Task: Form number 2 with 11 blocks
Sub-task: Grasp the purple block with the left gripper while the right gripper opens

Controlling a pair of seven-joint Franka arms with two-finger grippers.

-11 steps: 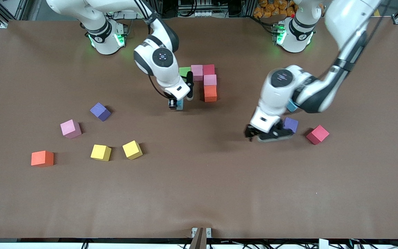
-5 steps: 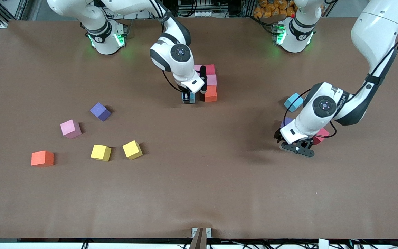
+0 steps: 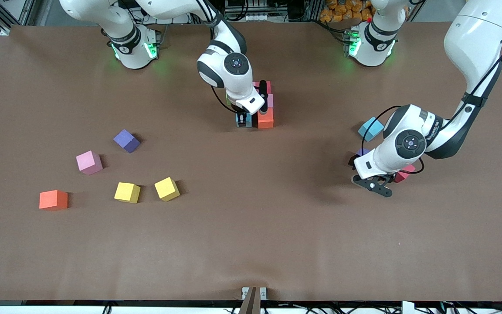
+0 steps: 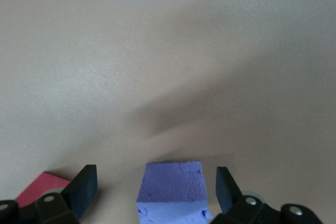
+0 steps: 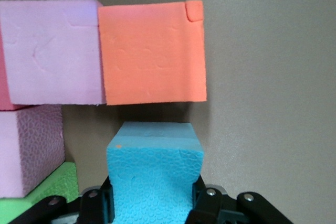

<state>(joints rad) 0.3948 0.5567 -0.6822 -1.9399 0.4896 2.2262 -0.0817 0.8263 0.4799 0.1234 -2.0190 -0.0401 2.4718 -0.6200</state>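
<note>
**Number 2 (image 3: 263, 104): partly built at the table's middle**

You see matte foam cubes. Right gripper (image 3: 244, 120) clamps a cyan cube (image 5: 154, 174) just beside the digit's orange cube (image 3: 266, 118). Toward the left arm's end, left gripper (image 4: 156, 193) stands wide apart around a purple cube (image 4: 172, 190). Two yellow cubes (image 3: 147, 190) lie loose.
</note>
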